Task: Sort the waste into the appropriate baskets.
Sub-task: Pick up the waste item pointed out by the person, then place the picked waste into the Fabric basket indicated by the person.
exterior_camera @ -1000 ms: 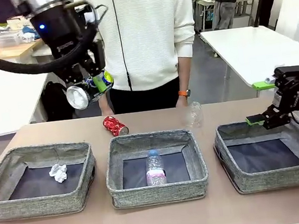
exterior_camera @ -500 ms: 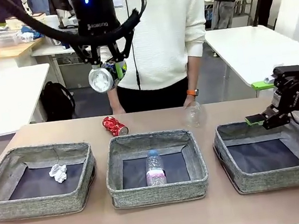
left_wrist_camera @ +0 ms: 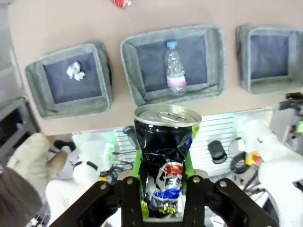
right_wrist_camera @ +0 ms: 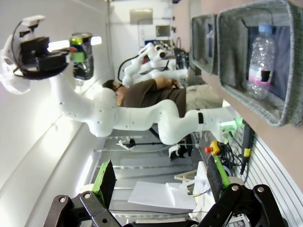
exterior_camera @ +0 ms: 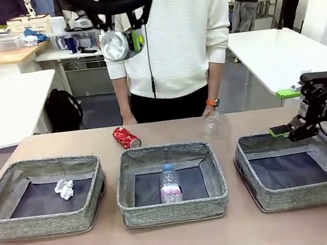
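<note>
I hold the left gripper (exterior_camera: 123,44) high above the table (exterior_camera: 178,243). Its pads are pinched on the crushed dark can (left_wrist_camera: 165,137), clamping the middle of the body on two opposite flanks with the lid end standing past the fingertips.

Handling, as I judge it:
- The can is light and thin-walled. It is already dented, so it will give further under a hard squeeze.
- Its printed skin looks slick. The creases give the pads purchase, and the present mid-body hold is the right place.
- It is not fragile, so a short drop is acceptable.

The right gripper (exterior_camera: 284,112) stands spread and carries nothing.

Surface and room:
- Far below the left gripper lie three soft-walled baskets. The left basket (exterior_camera: 45,225) holds the paper ball (exterior_camera: 64,188) and the middle basket (exterior_camera: 174,209) holds the plastic bottle (exterior_camera: 170,184).
- The right basket (exterior_camera: 298,197) is bare and is probably the one for cans.
- The right gripper hovers well above that basket's far right rim, so I treat that corner as tight.
- Below the left gripper, past the baskets, the red can (exterior_camera: 126,137) and the clear container (exterior_camera: 211,125) lie on the smooth table.
- A person stands close behind the left gripper.
</note>
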Motion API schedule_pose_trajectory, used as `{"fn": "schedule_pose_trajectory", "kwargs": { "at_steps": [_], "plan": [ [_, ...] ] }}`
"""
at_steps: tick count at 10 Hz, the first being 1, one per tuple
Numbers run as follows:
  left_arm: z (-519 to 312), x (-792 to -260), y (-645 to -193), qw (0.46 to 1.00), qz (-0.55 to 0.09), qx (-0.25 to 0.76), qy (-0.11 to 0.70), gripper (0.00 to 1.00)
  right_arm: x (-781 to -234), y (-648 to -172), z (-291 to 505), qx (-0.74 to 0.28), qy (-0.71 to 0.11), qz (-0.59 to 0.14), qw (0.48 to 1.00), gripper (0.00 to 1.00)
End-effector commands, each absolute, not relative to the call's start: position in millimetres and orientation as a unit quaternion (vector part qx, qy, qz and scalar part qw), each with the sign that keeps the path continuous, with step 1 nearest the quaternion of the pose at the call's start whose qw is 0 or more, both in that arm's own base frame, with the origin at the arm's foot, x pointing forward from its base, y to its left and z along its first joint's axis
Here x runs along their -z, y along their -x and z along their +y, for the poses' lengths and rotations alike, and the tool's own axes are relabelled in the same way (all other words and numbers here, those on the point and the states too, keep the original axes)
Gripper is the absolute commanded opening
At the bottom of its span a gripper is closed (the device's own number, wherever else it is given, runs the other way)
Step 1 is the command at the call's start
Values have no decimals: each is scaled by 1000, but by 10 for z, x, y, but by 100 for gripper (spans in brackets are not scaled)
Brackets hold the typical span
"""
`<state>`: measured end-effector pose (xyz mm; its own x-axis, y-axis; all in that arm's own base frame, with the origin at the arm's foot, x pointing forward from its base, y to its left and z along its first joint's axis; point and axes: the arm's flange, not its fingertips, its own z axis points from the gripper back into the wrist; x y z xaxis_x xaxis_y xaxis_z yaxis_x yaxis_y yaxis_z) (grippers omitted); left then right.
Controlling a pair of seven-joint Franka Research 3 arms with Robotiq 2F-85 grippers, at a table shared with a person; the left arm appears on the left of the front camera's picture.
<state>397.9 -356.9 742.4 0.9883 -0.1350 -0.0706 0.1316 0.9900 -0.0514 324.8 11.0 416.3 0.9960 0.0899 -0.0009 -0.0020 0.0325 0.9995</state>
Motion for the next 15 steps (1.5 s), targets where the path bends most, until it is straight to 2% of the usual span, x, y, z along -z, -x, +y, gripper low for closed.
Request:
{"fn": "schedule_pose_trajectory", "kwargs": {
  "at_steps": [1,3,4,15],
  "plan": [
    [-3669,-7762,-4076,998,25,49,35,36,-4174,-3270,127,-40,-702,19,711,100],
    [-3664,-7781,-4069,996,19,70,60,36,-4174,-3270,127,-40,-702,19,711,100],
    [-3544,-7646,-3986,997,22,63,45,36,-4174,-3270,127,-40,-702,19,711,100],
    [-3544,-7646,-3986,997,22,63,45,36,-4174,-3270,127,-40,-702,19,711,100]
  ]
}}
